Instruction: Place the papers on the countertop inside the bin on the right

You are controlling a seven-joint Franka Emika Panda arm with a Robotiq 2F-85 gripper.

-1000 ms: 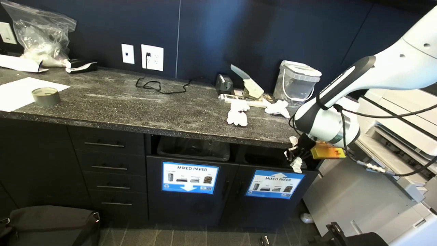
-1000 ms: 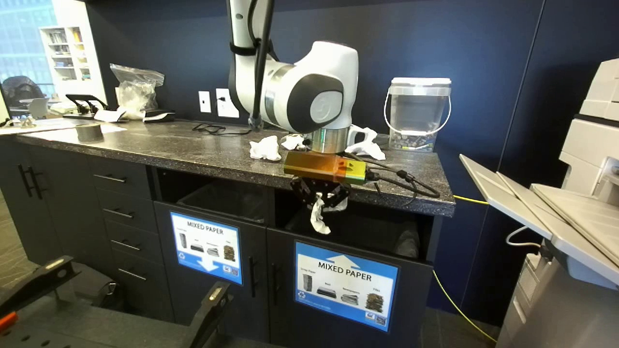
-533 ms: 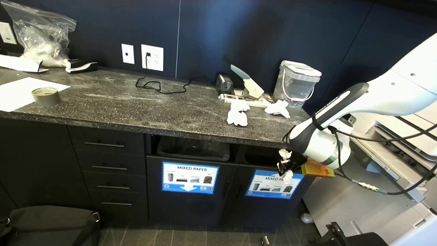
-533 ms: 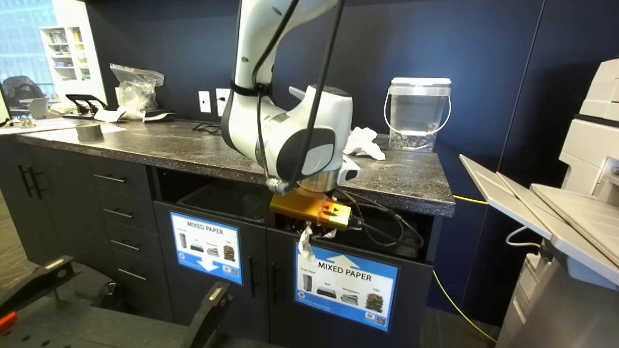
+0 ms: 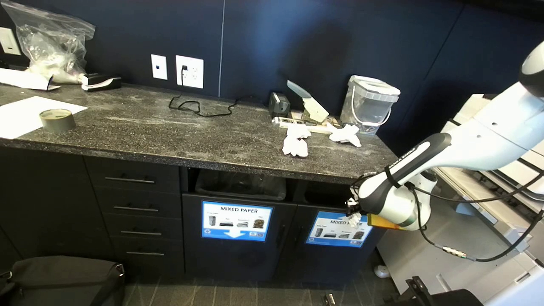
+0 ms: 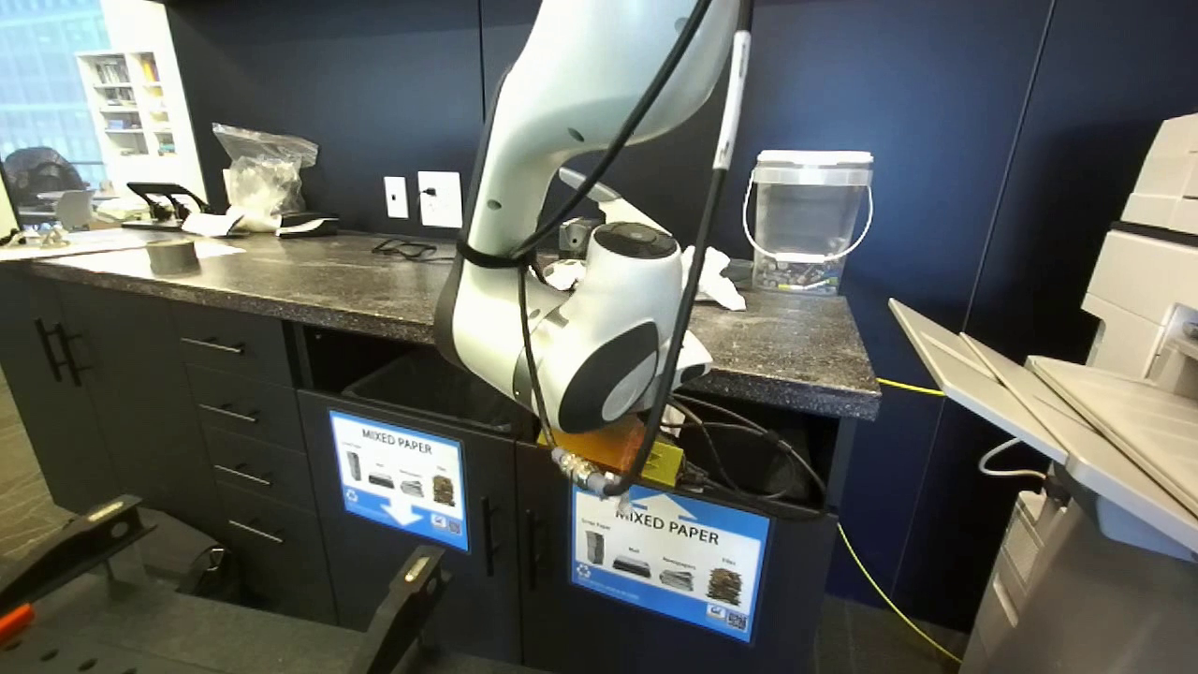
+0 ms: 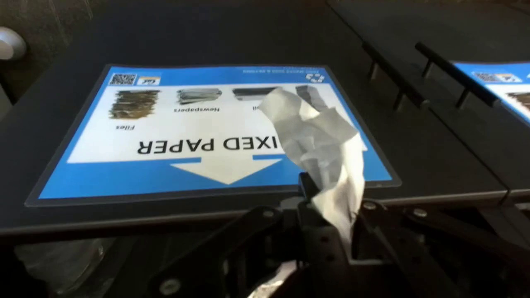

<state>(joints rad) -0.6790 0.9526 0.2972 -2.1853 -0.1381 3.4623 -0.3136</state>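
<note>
The arm [image 6: 529, 187] bends low by the front edge of the bench [image 6: 786, 342], its fingers [image 7: 316, 236] pinching crumpled paper [image 7: 327, 153] tight.

A bright window [image 6: 42, 80] glows beyond the navy wall [image 6: 328, 84].

Speckled countertop [image 5: 191, 136]; crumpled papers [image 5: 295, 146], apparently three; tape roll [image 5: 58, 122]; tub [image 5: 369, 104]

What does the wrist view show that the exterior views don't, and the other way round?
Only the wrist view: a close look at the fingers pinching a crumpled paper scrap. Only the exterior views: the countertop with loose paper wads, a lidded translucent bucket and a tape roll. Both: the right-hand bin with its MIXED PAPER label.
</note>
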